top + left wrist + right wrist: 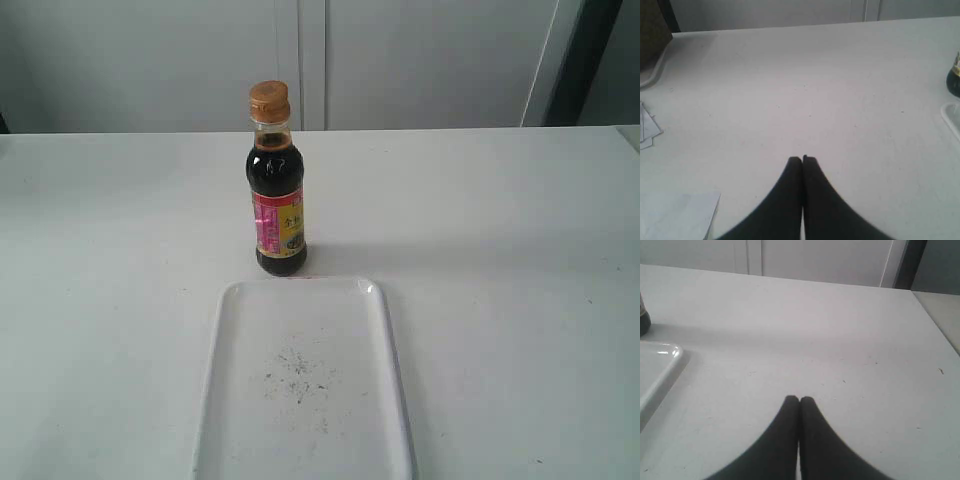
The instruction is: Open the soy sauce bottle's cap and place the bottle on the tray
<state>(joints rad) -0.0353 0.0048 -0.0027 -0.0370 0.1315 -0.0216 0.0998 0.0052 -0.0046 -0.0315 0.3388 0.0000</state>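
Exterior view: a soy sauce bottle (277,200) stands upright on a white bench (500,250), its orange cap (269,101) closed, just behind a white tray (300,385).

Left wrist view: the left tool (802,159) is closed, empty, above bare bench.

Right wrist view: the right tool (799,399) is closed, empty, with the tray's corner nearby.

- White table (500,250) filled most of the exterior view; matte top, faint specks, soft even light.
- Behind the table: pale wall panels (420,60) with vertical seams.
- At the panels' right: a dark upright strip (590,60).
- Loose white papers (650,130) lay on the table, left wrist view.
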